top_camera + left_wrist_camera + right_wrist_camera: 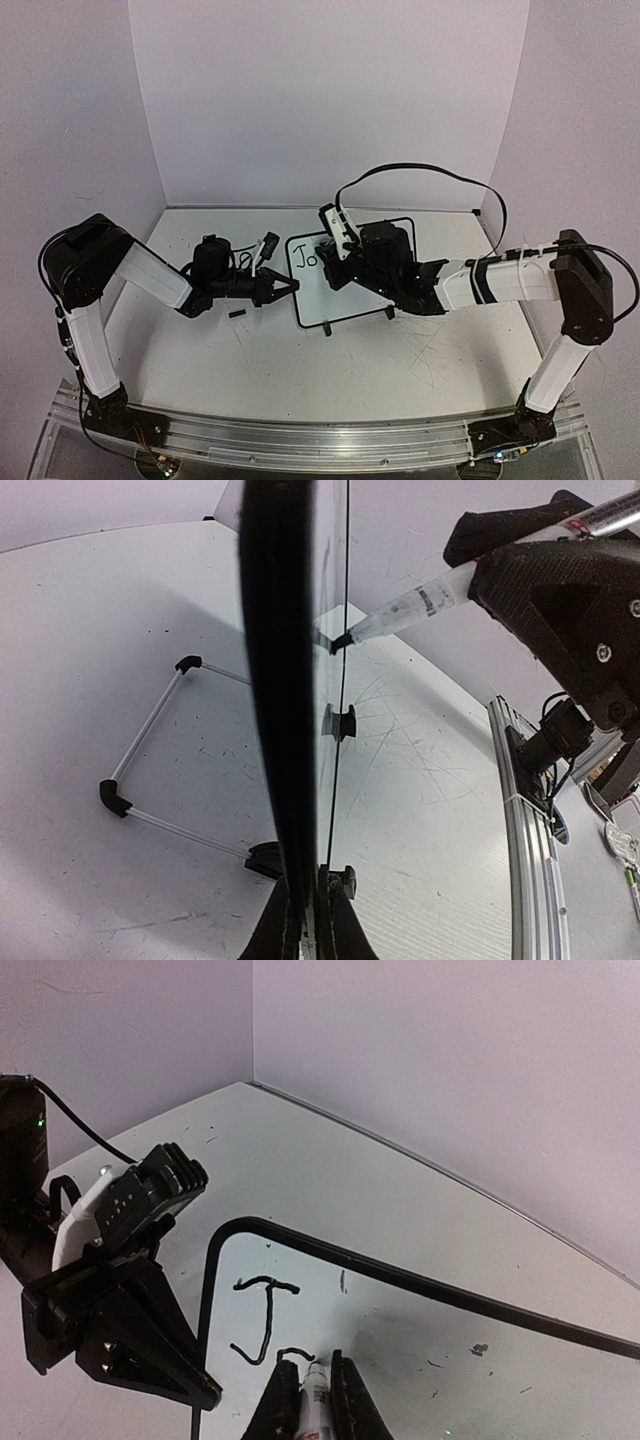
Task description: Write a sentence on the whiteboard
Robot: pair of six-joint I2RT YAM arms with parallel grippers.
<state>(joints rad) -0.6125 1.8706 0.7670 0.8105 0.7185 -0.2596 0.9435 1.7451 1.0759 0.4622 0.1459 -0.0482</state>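
The whiteboard (365, 285) stands tilted on its two black feet at mid-table. The sentence (305, 258) reads only "Jo", at the board's top left. My left gripper (290, 288) is shut on the board's left edge; in the left wrist view the frame (280, 680) runs edge-on between the jaws (308, 920). My right gripper (335, 262) is shut on a marker (315, 1405) whose tip touches the board at the partly drawn "o" (295, 1353), right of the "J" (265, 1320). The marker (420, 602) also shows in the left wrist view.
A small black cap-like piece (236, 313) lies on the table under the left arm. A thin wire frame with black corners (150, 740) lies behind the board. A metal rail (300, 440) runs along the near edge. Walls enclose the back and sides.
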